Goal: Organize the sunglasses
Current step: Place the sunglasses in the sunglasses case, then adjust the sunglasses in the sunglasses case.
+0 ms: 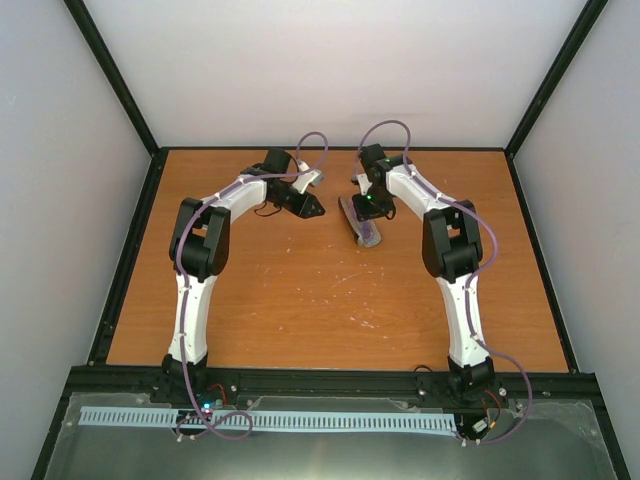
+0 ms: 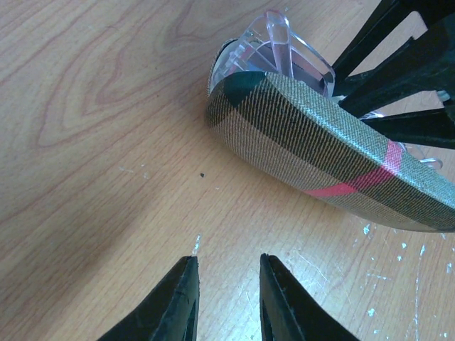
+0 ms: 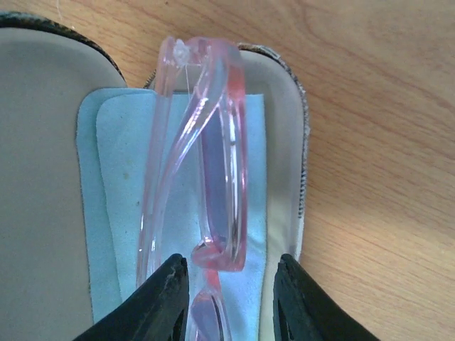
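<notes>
The sunglasses (image 3: 222,142), translucent pink and folded, lie in the open grey-tan case (image 3: 43,156) on the pale blue cloth (image 3: 114,213). My right gripper (image 3: 231,259) is open and straddles the sunglasses' bridge, with gaps on both sides. In the left wrist view the case (image 2: 313,156) shows its plaid outside with the red band, the sunglasses (image 2: 284,50) stick up behind it, and the right gripper's black fingers (image 2: 405,64) reach in from the right. My left gripper (image 2: 227,259) is open and empty over bare wood, just short of the case. In the top view only the right gripper is at the case (image 1: 362,230).
The wooden table (image 1: 330,290) is walled by black frame posts and white panels on the left, back and right. Both arms stretch out to the far middle of the table.
</notes>
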Tool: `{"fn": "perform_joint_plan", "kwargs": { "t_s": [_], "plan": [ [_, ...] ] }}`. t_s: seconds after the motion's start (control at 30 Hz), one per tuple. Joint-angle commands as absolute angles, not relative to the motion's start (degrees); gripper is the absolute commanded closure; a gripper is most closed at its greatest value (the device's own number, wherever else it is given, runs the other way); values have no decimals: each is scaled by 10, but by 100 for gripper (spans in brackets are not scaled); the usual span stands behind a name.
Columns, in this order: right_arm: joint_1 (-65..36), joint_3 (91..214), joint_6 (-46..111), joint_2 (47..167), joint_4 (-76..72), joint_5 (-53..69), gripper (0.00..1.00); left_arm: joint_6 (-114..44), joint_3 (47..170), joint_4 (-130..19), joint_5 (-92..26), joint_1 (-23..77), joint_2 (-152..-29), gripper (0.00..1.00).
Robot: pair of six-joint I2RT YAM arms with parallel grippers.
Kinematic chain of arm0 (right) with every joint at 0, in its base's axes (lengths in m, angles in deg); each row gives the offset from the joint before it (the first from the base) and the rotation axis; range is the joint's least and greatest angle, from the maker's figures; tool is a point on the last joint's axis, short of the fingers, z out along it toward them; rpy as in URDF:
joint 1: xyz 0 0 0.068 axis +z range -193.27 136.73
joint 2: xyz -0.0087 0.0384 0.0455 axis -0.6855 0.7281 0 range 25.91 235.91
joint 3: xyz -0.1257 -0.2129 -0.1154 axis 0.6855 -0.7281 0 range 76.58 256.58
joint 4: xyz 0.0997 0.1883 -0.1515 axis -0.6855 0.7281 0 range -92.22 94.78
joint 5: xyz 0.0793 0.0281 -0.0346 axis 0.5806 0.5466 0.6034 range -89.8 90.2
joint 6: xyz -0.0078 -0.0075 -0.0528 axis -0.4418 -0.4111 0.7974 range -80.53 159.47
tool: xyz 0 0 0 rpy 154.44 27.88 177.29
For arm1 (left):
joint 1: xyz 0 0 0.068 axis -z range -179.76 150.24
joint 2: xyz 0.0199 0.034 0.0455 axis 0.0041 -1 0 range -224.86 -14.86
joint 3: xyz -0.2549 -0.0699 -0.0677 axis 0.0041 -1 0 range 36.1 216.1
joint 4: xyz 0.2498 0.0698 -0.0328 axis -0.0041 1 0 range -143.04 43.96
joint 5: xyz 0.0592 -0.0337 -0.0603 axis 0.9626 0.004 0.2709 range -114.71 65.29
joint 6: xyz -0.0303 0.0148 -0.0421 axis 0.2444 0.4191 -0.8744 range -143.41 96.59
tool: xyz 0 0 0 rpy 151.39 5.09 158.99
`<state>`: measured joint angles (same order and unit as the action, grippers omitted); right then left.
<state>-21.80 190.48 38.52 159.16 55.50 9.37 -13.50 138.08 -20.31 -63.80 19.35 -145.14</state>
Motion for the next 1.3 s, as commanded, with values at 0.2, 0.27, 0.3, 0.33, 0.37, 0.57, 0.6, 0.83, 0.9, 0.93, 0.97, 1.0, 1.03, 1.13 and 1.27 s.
{"fn": "perform_joint_plan", "kwargs": {
  "t_s": [0.2,0.27,0.3,0.33,0.37,0.57,0.6,0.83,0.9,0.93,0.97,1.0,1.03,1.13,1.27],
  "plan": [
    [-216,1874,375,1537,548,66,72,-141,1379,-215,-646,193,-1438,75],
    [-216,1865,376,1534,544,76,74,-141,1379,-215,-646,193,-1438,75],
    [-216,1860,376,1535,543,83,75,-141,1379,-215,-646,193,-1438,75],
    [-216,1858,376,1536,543,88,76,-141,1379,-216,-646,194,-1438,75],
    [-216,1855,376,1537,543,93,77,-141,1379,-216,-646,194,-1438,75],
    [-216,1840,369,1529,531,94,79,-141,1378,-217,-646,194,-1436,75],
    [-216,1840,368,1528,531,89,79,-141,1377,-217,-646,195,-1435,75],
    [-216,1842,359,1479,502,70,78,-141,1376,-218,-645,195,-1434,75],
    [-216,1845,360,1460,494,83,78,-140,1376,-218,-646,195,-1434,75],
    [-216,1846,360,1452,488,98,78,-140,1376,-218,-646,195,-1434,75],
    [-215,1845,362,1445,484,115,78,-140,1376,-218,-647,195,-1435,75],
    [-214,1844,363,1439,481,134,78,-139,1377,-218,-647,195,-1436,75],
    [-211,1840,365,1434,477,151,77,-139,1378,-218,-647,195,-1436,75],
    [-192,1841,377,1436,491,194,74,-138,1380,-218,-648,195,-1437,75],
    [-157,1853,388,1474,540,183,74,-136,1381,-218,-648,195,-1438,75]
  ]
}}
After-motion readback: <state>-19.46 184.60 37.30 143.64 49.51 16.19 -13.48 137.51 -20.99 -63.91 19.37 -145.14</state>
